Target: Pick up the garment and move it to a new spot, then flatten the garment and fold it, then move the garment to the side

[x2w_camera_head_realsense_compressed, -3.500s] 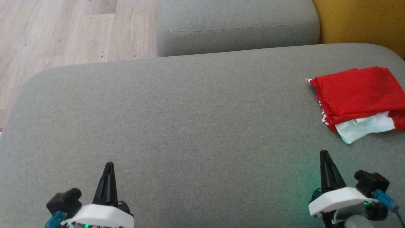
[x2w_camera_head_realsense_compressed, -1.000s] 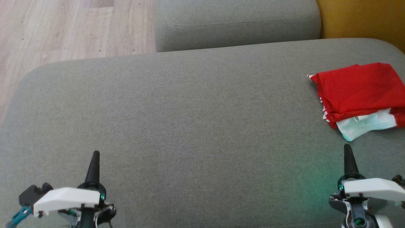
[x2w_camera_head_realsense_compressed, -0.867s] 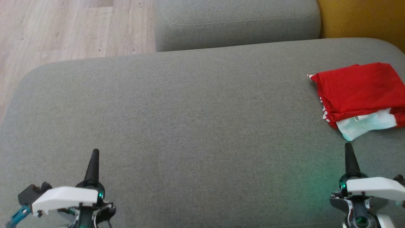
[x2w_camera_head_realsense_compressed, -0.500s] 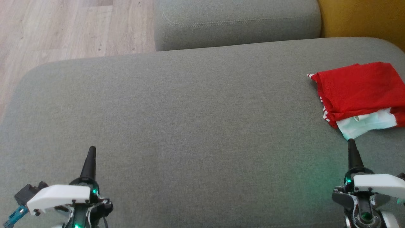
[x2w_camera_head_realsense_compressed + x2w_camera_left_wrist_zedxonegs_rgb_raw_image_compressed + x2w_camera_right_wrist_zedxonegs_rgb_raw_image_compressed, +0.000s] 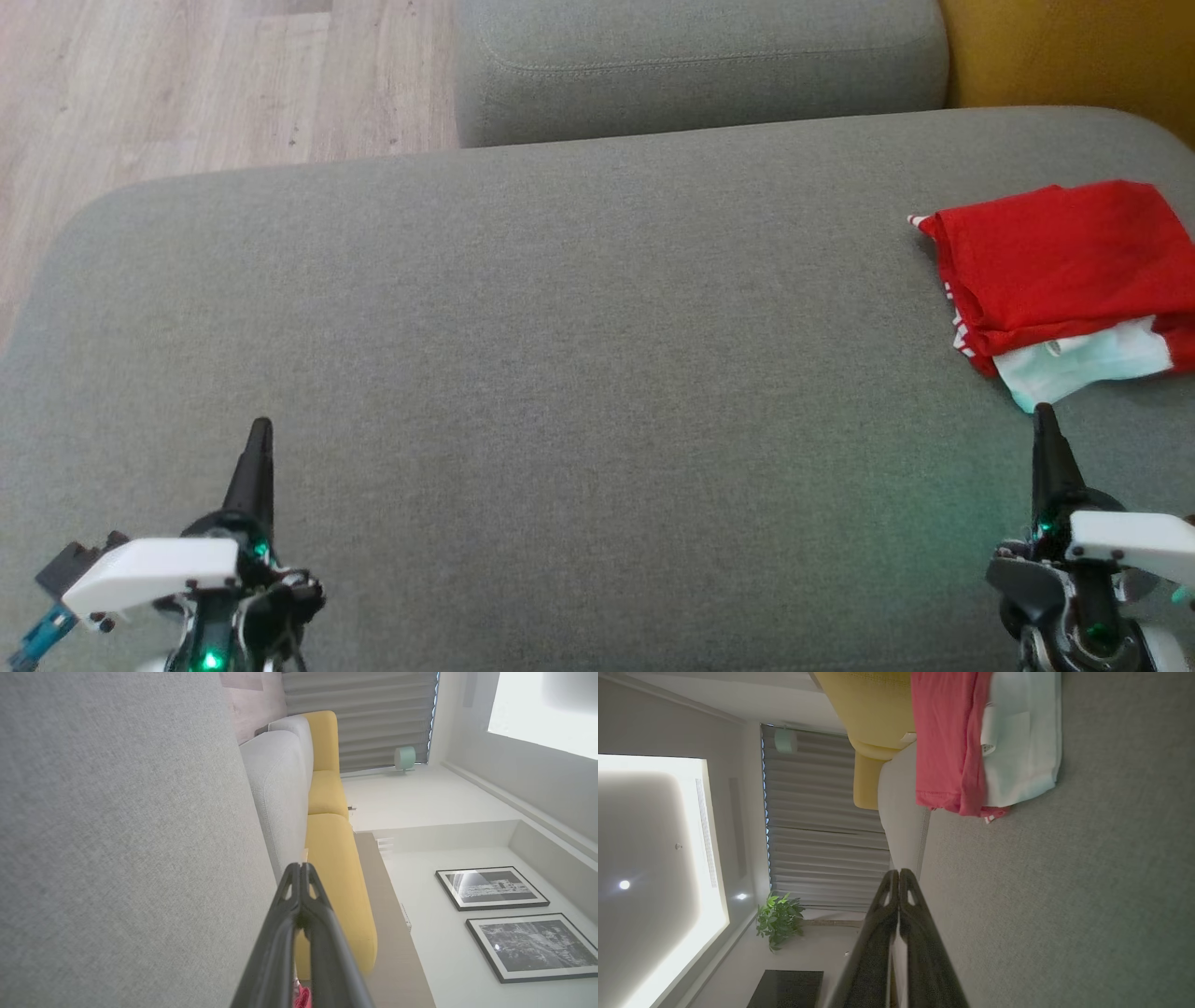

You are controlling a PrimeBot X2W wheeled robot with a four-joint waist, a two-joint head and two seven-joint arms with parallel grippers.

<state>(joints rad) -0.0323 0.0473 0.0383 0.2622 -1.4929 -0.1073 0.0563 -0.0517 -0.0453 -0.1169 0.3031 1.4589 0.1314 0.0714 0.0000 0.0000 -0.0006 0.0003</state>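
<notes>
The garment [image 5: 1055,266], red with a white part showing at its near edge, is lying folded on the far right side of the large gray cushion [image 5: 560,317], and its right end is running out of the head view. The right gripper [image 5: 1043,417] is hanging low at the right, its two dark fingers pressing together with nothing between them. Its tip is pointing at the white corner of the garment; in the right wrist view a strip of bare gray fabric is lying between the tip and the cloth, so they are apart. The left gripper [image 5: 260,431] is hanging at the lower left, well apart from the garment, and its fingers are also pressing tightly together and gripping nothing. A wide stretch of the cushion is lying between the two grippers. Behind the large cushion a second gray cushion [image 5: 691,75] is sitting, and beside it, at the upper right, a yellow cushion [image 5: 1064,56] is showing. A pale wooden floor [image 5: 187,84] is showing at the upper left. In the left wrist view two framed pictures [image 5: 493,887] are hanging on a white wall, and a small mint-green round object [image 5: 404,757] is sitting near gray blinds [image 5: 373,718]. In the right wrist view a green plant [image 5: 777,919] is standing by the blinds and a bright ceiling panel [image 5: 649,835] is glowing.
</notes>
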